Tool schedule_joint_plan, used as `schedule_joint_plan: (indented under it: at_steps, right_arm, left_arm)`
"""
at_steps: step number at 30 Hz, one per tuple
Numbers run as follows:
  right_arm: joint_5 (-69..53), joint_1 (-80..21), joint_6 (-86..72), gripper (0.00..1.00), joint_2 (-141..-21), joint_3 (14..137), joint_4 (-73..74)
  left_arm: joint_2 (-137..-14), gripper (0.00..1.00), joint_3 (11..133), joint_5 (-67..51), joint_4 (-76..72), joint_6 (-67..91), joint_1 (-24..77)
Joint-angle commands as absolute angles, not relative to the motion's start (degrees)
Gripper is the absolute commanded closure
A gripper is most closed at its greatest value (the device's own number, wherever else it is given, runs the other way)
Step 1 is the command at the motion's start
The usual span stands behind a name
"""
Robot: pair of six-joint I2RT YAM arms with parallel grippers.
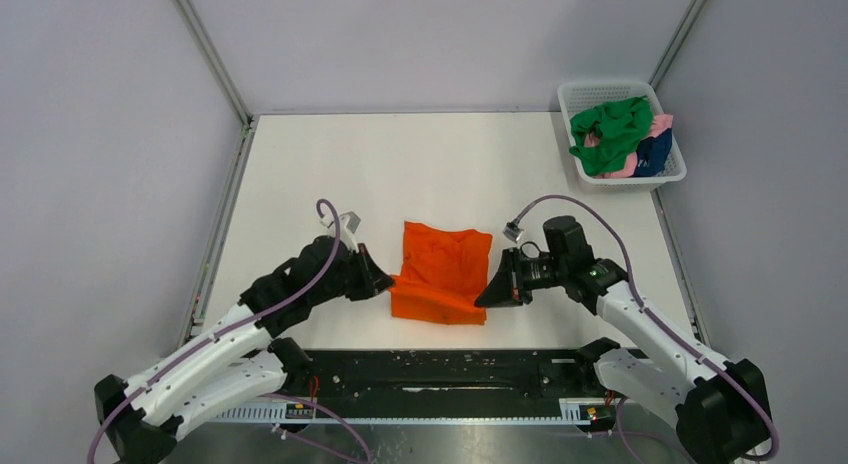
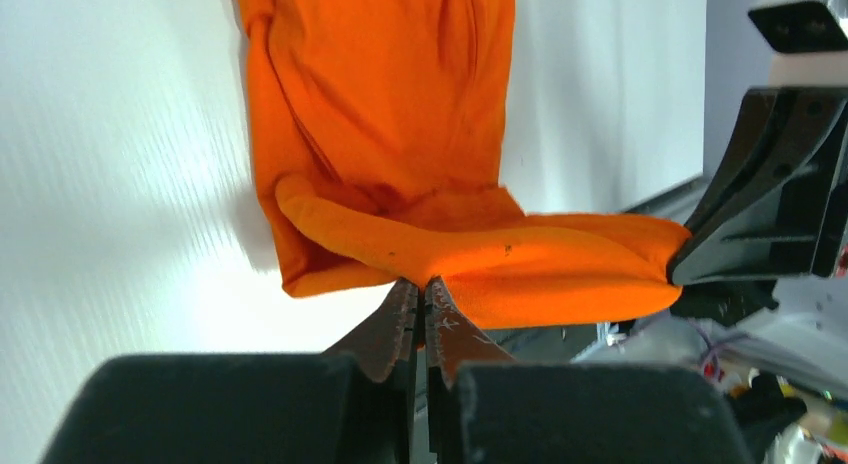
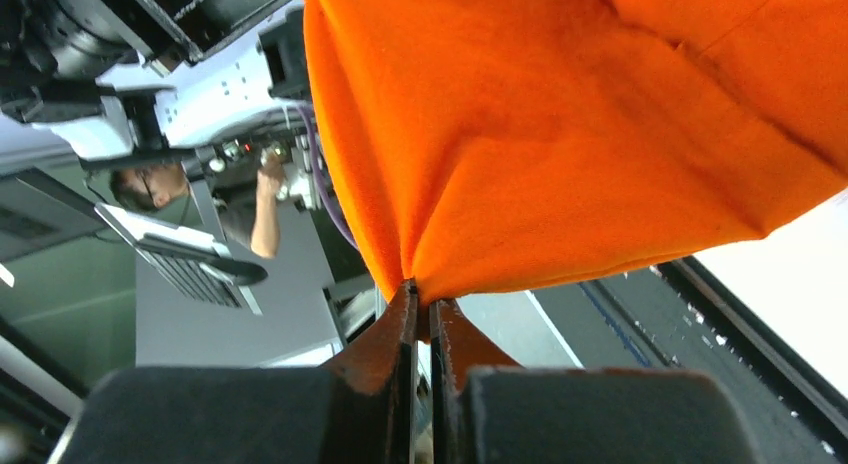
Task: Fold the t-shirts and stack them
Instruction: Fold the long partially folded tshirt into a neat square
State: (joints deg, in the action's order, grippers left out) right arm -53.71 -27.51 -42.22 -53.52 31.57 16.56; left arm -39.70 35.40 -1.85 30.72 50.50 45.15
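An orange t-shirt [image 1: 440, 269] lies partly folded at the middle of the white tabletop [image 1: 450, 164], toward its near edge. The shirt's near hem is lifted and stretched between two robot arms. The left tool [image 1: 390, 282] is clamped on the hem's left end. In the left wrist view its fingers [image 2: 385, 329] meet on a rolled fold of orange cloth, while the rest of the shirt lies flat on the tabletop beyond. The right tool [image 1: 483, 297] pinches the hem's right end. In its own wrist view the fingers [image 3: 385, 334] close on a gathered point of the cloth, which fans out and fills most of that view.

At the far right corner stands a white plastic mesh basket [image 1: 605, 92], well apart from the orange shirt. It holds a crumpled green t-shirt [image 1: 610, 134] on top of pink cloth [image 1: 625, 170] and navy cloth [image 1: 653, 154]. A black rail [image 1: 450, 372] runs along the tabletop's near edge between the arm bases, and a purple cable [image 1: 558, 197] loops above the right arm. Beyond the near edge, the right wrist view catches a person [image 3: 262, 209] with one forearm raised.
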Motion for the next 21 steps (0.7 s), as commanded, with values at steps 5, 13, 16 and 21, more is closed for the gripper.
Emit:
schedule_joint_plan:
  at_steps: [5,13,16,21]
  right_arm:
    - [-59.62,-18.86,-43.18,1.0,-59.65,34.26,12.03]
    - [-58.39,-13.3,-41.18,1.0,-67.87,37.92,11.99]
    - [-58.44,-11.2,-40.6,1.0,-70.7,39.21,12.03]
    - [-57.97,-8.24,-38.45,1.0,-75.49,41.37,12.04]
  left_arm:
    - [-50.16,1.0,44.95,5.62,23.4,45.26,38.44]
    - [-60.99,1.0,49.8,2.82,18.81,42.37,32.89]
    - [-65.57,1.0,52.18,1.65,17.28,41.53,31.24]
    - [-73.83,1.0,56.96,0.32,17.27,40.55,29.3]
